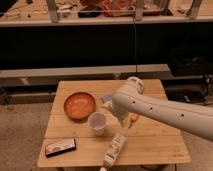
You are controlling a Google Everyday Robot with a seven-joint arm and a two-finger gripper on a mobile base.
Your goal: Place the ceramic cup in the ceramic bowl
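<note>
The ceramic cup (97, 122), small, pale and handleless, stands upright on the wooden table (155, 145), just in front of and to the right of the ceramic bowl. The ceramic bowl (79, 105) is round, shallow and orange-red, and sits at the table's left middle. My white arm reaches in from the right. Its gripper (124, 120) hangs under the wrist just right of the cup, close to it but apart, and is mostly hidden by the arm.
A white labelled bottle (114, 149) lies on its side near the front edge. A dark flat packet (60, 147) lies at the front left. A small blue item (106, 99) and an orange object (134, 118) sit by the arm. Dark shelving stands behind the table.
</note>
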